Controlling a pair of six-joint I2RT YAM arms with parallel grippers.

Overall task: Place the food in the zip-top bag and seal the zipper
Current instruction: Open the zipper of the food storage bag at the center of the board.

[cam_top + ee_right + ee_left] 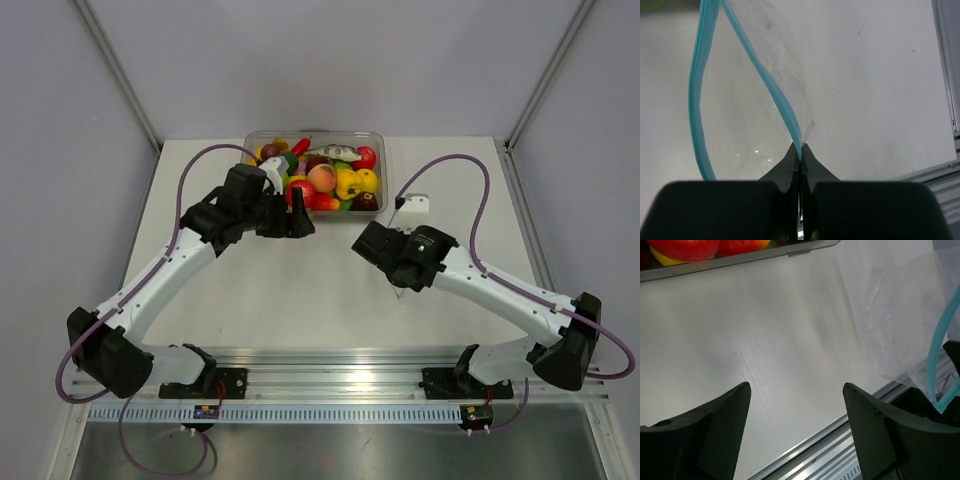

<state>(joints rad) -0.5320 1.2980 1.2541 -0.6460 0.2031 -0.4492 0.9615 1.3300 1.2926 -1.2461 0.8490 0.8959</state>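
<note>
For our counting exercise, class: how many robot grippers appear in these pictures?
2. The left gripper is open near the fruit tub; the right gripper is shut on the zipper of the zip-top bag. None seems hidden.

Crinkly clear plastic zip-top bag (740, 125), matt table (300, 300)

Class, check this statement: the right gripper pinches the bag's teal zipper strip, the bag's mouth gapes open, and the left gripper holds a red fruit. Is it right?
Not quite. The left gripper holds nothing: the left wrist view shows it open over the table. The rest holds: the right gripper pinches the zipper, and the mouth of the bag gapes open.
</note>
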